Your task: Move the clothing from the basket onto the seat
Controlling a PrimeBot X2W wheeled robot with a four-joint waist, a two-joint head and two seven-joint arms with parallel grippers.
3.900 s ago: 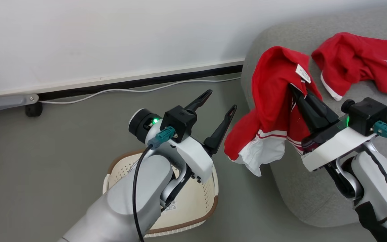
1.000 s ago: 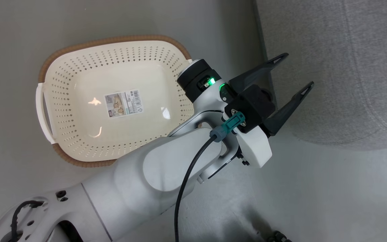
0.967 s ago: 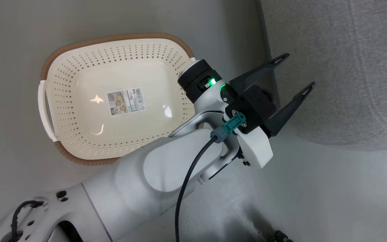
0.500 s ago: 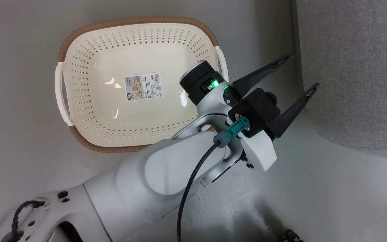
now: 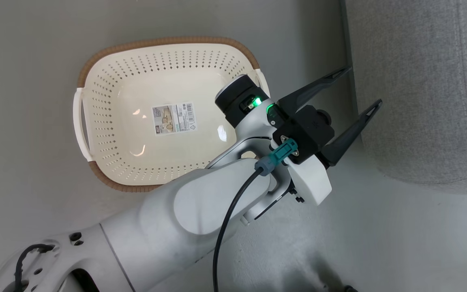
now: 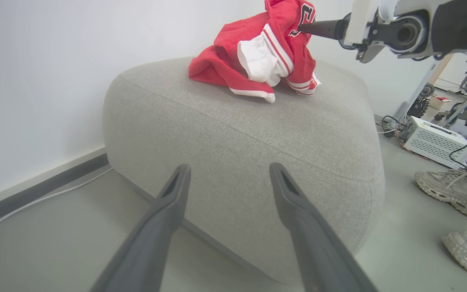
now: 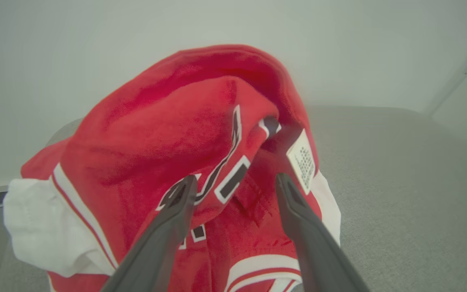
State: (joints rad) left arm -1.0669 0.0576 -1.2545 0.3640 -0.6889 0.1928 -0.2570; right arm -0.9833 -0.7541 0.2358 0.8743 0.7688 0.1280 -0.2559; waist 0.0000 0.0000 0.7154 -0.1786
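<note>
1. The basket (image 5: 108, 121) sits on the grey floor at the left of the head view. It holds only a barcode sticker (image 5: 174, 118), and the left forearm (image 5: 201, 207) crosses over its near right corner.
2. The left gripper (image 5: 364, 86) hangs between basket and seat, jaws spread wide with nothing between them, tips toward the seat's side.
3. The seat (image 6: 237, 134) stands against a white wall, with a white cable (image 6: 35, 200) running along the skirting to its left.
4. The clothing (image 6: 266, 56) lies heaped on the seat's top, toward the back, white trim showing.
5. The right gripper (image 7: 234, 178) is at the heap's peak with its fingers parted. Red fabric bunches between and beyond them, screening part of the cushion from its wrist camera.
6. Right of the seat are a white vented box (image 6: 436, 142) with cables and a person's pale shoes (image 6: 446, 190).
7. Nearly four seconds ago one garment hung from the closed right gripper over the seat's edge; now it rests on top. The head camera has since tilted down. The left jaws are as wide as before.
</note>
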